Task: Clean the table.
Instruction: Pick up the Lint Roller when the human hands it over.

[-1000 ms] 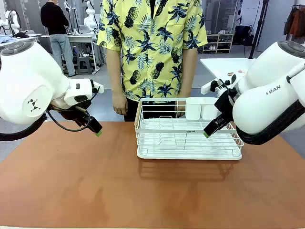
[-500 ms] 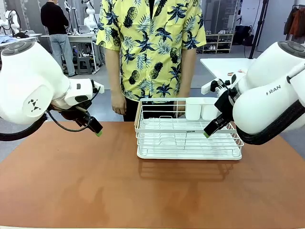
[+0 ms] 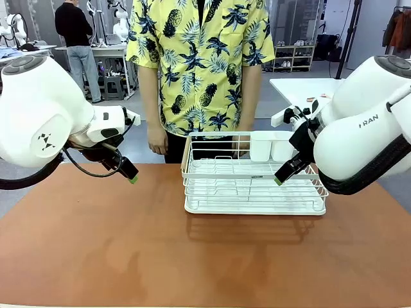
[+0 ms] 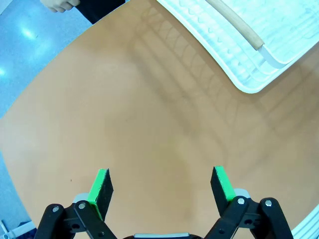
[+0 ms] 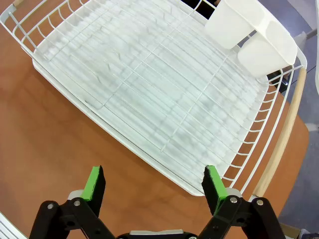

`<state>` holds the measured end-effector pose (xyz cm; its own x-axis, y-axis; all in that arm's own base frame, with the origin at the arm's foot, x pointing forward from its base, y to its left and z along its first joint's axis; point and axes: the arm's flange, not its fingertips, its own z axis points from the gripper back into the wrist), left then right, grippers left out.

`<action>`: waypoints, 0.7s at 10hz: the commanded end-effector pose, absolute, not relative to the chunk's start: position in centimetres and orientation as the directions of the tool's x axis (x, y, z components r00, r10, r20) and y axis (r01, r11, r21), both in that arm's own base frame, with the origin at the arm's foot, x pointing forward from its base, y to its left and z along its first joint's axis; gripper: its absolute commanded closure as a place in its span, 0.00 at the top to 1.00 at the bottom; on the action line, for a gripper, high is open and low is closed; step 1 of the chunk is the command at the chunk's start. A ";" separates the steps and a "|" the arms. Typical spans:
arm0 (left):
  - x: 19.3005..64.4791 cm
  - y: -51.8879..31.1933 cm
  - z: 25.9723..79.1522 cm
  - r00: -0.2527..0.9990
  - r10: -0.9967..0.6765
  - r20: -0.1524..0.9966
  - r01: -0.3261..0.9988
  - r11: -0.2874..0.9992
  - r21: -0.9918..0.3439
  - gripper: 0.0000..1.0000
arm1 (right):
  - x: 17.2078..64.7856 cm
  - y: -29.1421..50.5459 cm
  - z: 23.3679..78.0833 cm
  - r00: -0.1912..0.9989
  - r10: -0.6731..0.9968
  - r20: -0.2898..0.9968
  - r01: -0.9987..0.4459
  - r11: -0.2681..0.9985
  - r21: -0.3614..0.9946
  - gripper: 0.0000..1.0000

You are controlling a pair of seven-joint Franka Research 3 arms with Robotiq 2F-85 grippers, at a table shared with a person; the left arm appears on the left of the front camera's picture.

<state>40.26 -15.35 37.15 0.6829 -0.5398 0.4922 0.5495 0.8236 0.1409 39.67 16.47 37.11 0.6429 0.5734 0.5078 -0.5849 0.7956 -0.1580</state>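
The left gripper (image 4: 162, 181) is held above the desk (image 4: 149, 114) with its green-padded fingers (image 4: 101, 186) spread wide apart. Bare reddish-brown desk top is seen between them and straight ahead of them. Farther ahead and off to the gripper's right in the wrist view, a rounded corner of the white wire rack (image 4: 249, 40) is seen resting on the desk, well apart from the fingertips. A person's hand (image 4: 57, 5) is glimpsed beyond the desk's far edge, ahead and to the left.

The right gripper (image 5: 154, 181) is likewise held with its fingers parted wide, above the desk. The rack's near rim is seen just ahead of and below the fingertips, and whether it is touched cannot be told from the wrist view. In the front view the gripper is seen raised in front of the rack's end. A white two-part holder (image 5: 249, 35) is set at the rack's far corner, well ahead of this gripper and to its right. A pale wooden bar (image 5: 284, 134) runs along the rack's end beside the right finger.

A person (image 3: 199, 64) in a yellow patterned shirt is seen standing beyond the rack, at the desk's far side from both grippers.
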 end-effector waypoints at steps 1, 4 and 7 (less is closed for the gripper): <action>40.3 -15.2 37.2 0.685 -0.537 0.493 0.547 0.826 0.139 1.00 | 39.7 16.5 37.1 0.643 0.573 0.508 -0.585 0.796 -0.157 1.00; 41.9 -14.6 40.6 0.698 -0.514 0.500 0.567 0.822 0.053 1.00 | 41.2 14.5 40.7 0.706 0.473 0.528 -0.556 0.831 -0.002 1.00; 43.2 -3.8 49.4 0.824 -0.324 0.464 0.556 0.620 -0.554 1.00 | 43.2 5.9 48.3 0.766 0.335 0.549 -0.589 0.708 0.390 1.00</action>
